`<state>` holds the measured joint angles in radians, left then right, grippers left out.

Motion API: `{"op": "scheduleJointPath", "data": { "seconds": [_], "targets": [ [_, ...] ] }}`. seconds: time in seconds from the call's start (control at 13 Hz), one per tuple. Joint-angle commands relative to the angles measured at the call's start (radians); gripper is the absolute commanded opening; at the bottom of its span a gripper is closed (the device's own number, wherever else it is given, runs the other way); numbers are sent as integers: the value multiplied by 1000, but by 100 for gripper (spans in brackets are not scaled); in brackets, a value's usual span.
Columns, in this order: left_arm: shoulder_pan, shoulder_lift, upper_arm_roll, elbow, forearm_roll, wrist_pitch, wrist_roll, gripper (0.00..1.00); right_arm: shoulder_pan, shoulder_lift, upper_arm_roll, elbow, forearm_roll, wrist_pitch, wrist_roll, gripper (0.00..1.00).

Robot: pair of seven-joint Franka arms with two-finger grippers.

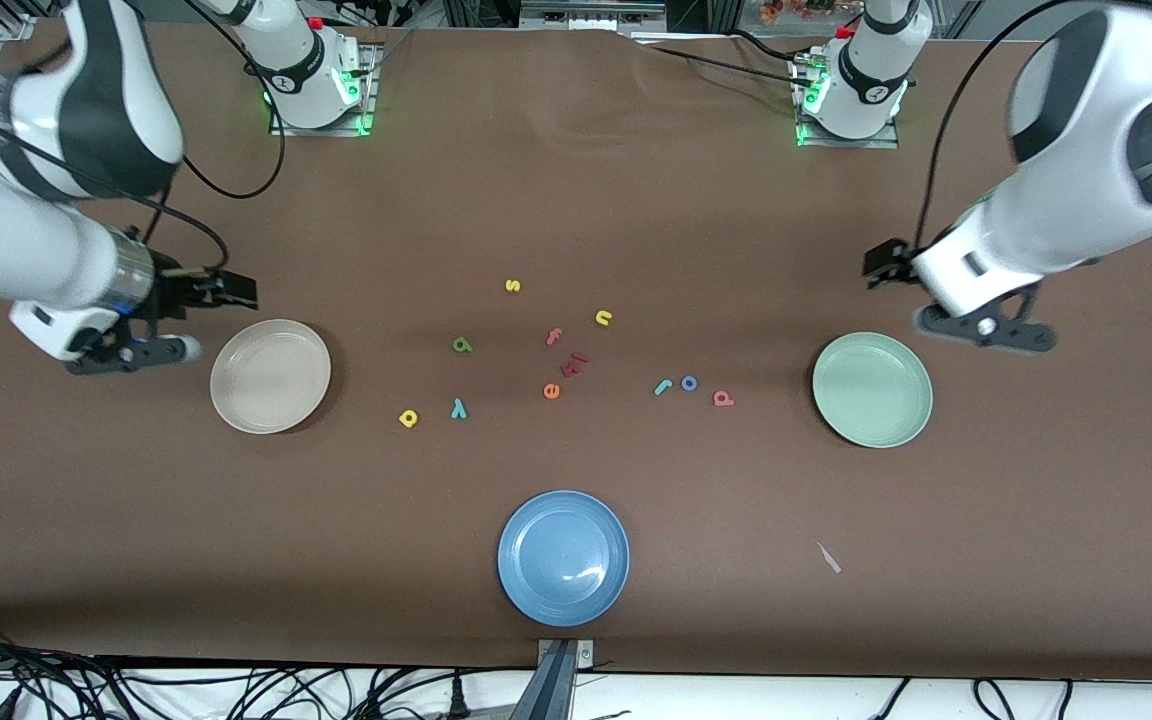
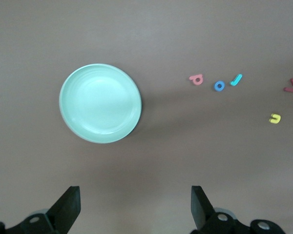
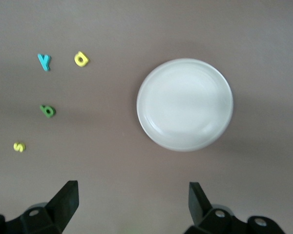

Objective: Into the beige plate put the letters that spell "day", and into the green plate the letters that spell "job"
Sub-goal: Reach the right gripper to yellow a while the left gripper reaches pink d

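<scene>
Front view shows a brown-covered table (image 1: 576,180) with both arms moving high near its two ends. At the right arm's end, the right gripper (image 3: 132,204) hangs with its fingers spread wide and holding nothing, over bare cloth just beside the round shallow cream-beige plate (image 1: 270,376). At the left arm's end, the left gripper (image 2: 134,204) hangs the same way, fingers spread wide and empty, beside the round shallow pale mint-green plate (image 1: 873,389). Neither plate holds anything. Between the plates the small foam letters lie scattered on the middle of the table. On the beige plate's side are the yellow d with a hole (image 1: 409,418), the teal y (image 1: 458,408) just beside it, and the green a (image 1: 462,345) a little farther from the front camera. On the green plate's side, in a short row, lie the teal hooked j (image 1: 663,386), the blue ring-shaped o (image 1: 689,383) and the salmon-red b (image 1: 724,399), apart from one another. A round blue plate (image 1: 563,557) sits near the middle of the table edge closest to the front camera.
</scene>
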<state>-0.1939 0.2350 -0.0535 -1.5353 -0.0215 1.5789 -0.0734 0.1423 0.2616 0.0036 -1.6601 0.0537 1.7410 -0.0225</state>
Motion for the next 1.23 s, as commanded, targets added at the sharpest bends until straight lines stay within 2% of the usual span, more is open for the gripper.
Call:
{"op": "scheduleJointPath", "data": {
  "seconds": [0.0, 0.15, 0.38, 0.61, 0.84, 1.0, 1.15],
  "targets": [
    [-38, 91, 9, 67, -21, 30, -109, 100, 69, 126, -5, 26, 17, 157, 28, 100],
    [-74, 141, 9, 67, -21, 103, -217, 100, 137, 192, -5, 29, 8, 267, 163, 100],
    [-136, 226, 9, 64, -21, 191, -452, 100, 218, 263, -5, 31, -23, 324, 174, 100],
    [-168, 302, 9, 64, -25, 246, -745, 100, 260, 338, -5, 31, -119, 463, 162, 100],
    [-167, 337, 11, 52, -130, 334, -908, 100, 258, 408, -1, 74, -112, 519, -3, 100],
    [-174, 389, 11, 28, -130, 430, -1041, 100, 258, 426, 10, 80, -118, 519, -22, 100],
    [-183, 411, 11, -32, -127, 539, -1095, 99, 257, 445, 12, 82, -115, 520, -115, 100]
  ]
}}
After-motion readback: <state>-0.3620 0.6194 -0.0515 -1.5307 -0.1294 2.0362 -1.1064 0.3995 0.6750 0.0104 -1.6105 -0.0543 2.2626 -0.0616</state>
